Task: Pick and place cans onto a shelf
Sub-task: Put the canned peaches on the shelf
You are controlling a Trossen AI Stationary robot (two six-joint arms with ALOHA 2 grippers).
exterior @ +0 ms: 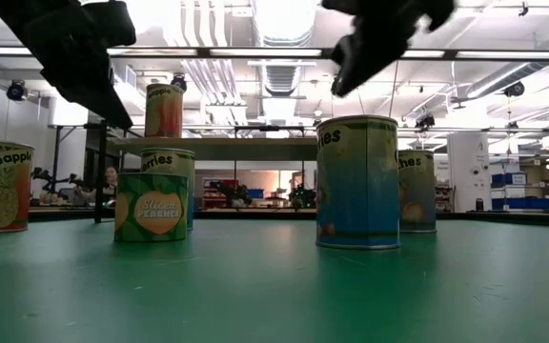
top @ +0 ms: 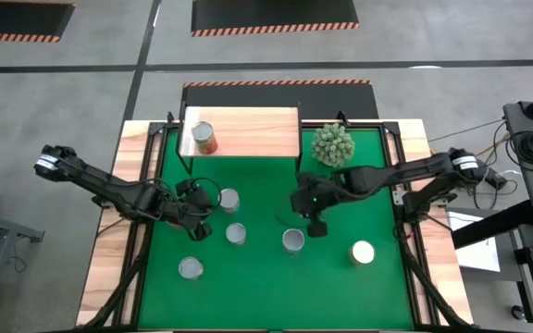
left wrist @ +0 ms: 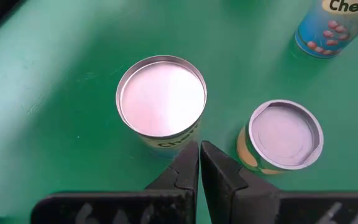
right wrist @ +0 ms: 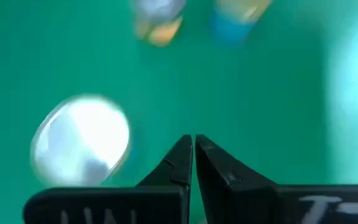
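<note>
Green mat bounded by bare wood strips at both sides and black frame rails along the edges. Open mat across the whole near strip and in the near corners; more free green between the right cluster and the right-hand rail. Far edge taken up by the shelf, a pale wood board at the back left of centre, with a spiky green plant just beside its right end.

One can on the shelf, orange-labelled, upright near the board's left end. At least six more on the mat, five upright with silver tops showing: can by the left gripper, middle can, near-left can, can below the right gripper, and near-right can, well apart from the others.

Left gripper hanging low over the mat, fingers pressed together, holding nothing. Just ahead of the tips in the wrist view, two silver tops side by side, close but apart; a blue cherry-labelled tin farther off.

Right gripper over mid-table, right of centre, likewise closed and empty, fingers meeting in a narrow seam. Nearest can just beside and slightly nearer the front edge, not touched.
</note>
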